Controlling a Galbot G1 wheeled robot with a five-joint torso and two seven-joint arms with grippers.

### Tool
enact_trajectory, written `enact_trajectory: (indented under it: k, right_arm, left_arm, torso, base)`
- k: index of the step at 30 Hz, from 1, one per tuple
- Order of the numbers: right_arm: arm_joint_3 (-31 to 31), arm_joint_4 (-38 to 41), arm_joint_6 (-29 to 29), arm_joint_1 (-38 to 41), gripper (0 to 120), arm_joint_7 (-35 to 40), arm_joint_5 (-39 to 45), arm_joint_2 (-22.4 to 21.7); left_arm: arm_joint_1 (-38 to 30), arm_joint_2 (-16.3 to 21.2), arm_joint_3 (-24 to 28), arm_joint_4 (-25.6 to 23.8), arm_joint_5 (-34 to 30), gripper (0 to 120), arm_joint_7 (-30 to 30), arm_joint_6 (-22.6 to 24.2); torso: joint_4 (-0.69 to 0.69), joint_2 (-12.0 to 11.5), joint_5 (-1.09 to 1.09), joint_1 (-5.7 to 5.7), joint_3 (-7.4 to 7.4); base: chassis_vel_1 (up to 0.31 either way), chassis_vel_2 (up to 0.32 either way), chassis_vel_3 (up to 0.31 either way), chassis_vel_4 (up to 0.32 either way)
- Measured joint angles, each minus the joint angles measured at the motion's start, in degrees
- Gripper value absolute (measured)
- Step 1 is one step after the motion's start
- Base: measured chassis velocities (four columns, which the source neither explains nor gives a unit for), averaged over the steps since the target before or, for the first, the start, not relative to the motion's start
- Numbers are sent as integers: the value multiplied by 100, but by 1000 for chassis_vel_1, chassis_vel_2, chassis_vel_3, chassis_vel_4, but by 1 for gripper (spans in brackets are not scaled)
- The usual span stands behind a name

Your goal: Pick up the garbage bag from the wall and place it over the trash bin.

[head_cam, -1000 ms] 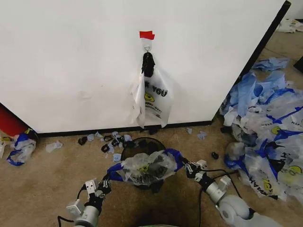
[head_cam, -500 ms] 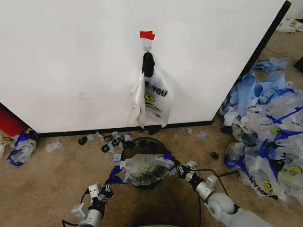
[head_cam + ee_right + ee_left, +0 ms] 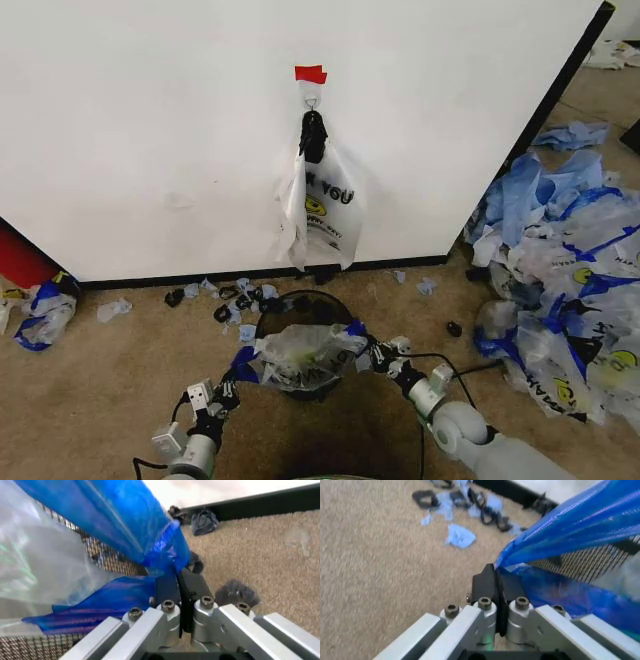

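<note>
Garbage bag, thin see-through plastic with blue handles, stretched over the round black wire-mesh trash bin on the beige carpet. Left end effector clamped on one blue handle, right end effector clamped on the other. Behind, white wall with another bag on its hook.
</note>
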Motion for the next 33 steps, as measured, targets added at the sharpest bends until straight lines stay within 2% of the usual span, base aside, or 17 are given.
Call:
enact_trajectory:
  k: [22,33]
  right_arm:
    - [-98,-448,49,235,0,-59,-89,200]
    - [-125,-591,113,293,0,-132,-146,251]
  left_arm:
    - [-157,-175,253,529,128,0,102,-95]
    - [-522,-402,330,890,127,0,113,-227]
  torso:
    - [0,0,1,0,0]
    - [-1,0,0,0,0]
  base:
    - [0,0,0,0]
    - [0,0,0,0]
